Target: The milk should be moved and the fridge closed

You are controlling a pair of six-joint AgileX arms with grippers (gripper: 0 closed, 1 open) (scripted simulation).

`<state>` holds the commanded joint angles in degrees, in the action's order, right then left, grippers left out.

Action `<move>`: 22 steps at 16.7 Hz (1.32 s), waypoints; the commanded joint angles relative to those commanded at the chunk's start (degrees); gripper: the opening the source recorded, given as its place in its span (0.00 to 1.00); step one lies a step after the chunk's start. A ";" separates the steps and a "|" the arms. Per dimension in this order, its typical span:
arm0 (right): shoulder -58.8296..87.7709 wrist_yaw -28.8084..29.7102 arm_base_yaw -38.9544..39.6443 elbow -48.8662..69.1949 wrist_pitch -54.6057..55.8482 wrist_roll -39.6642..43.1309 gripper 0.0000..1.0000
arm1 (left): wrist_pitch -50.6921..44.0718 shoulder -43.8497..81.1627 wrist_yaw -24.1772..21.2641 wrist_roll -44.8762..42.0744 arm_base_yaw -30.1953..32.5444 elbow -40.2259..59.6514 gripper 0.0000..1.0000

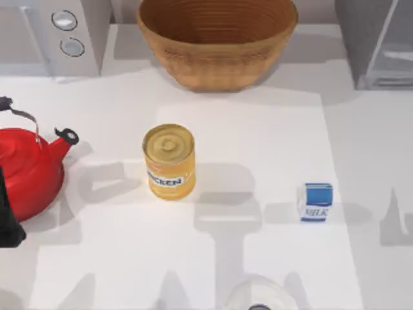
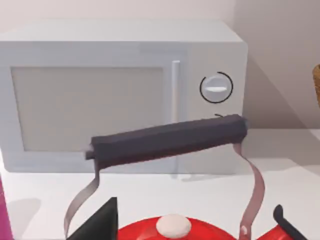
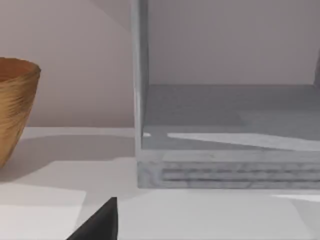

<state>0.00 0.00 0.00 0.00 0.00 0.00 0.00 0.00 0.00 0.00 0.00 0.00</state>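
Nothing holds the small white blue-topped milk carton (image 1: pixel 315 202), which stands untouched on the white table (image 1: pixel 258 142) at four o'clock. At one o'clock the grey boxy fridge (image 1: pixel 377 42) gapes open. Either pincer's state I cannot tell. Next: reach the carton, right arm.

We saw milk (image 1: pixel 315 202) upright on table's right side; fridge (image 1: pixel 377 42) stood open at back-right corner.

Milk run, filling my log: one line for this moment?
milk: upright on table, right | fridge: open | left arm: parked by kettle
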 joint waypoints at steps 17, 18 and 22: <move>36.05 44.72 44.44 1.09 34.02 -0.84 1.00 | 0.00 0.00 0.00 0.00 0.00 0.00 1.00; 38.28 47.32 47.03 1.17 36.17 -0.89 1.00 | 0.00 0.00 0.00 0.00 0.00 0.00 1.00; 43.87 53.05 52.79 1.37 41.67 -1.03 1.00 | 0.00 0.00 0.00 0.00 0.00 0.00 1.00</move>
<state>43.87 53.05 52.79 1.37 41.67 -1.03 0.00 0.00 0.00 0.00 0.00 0.00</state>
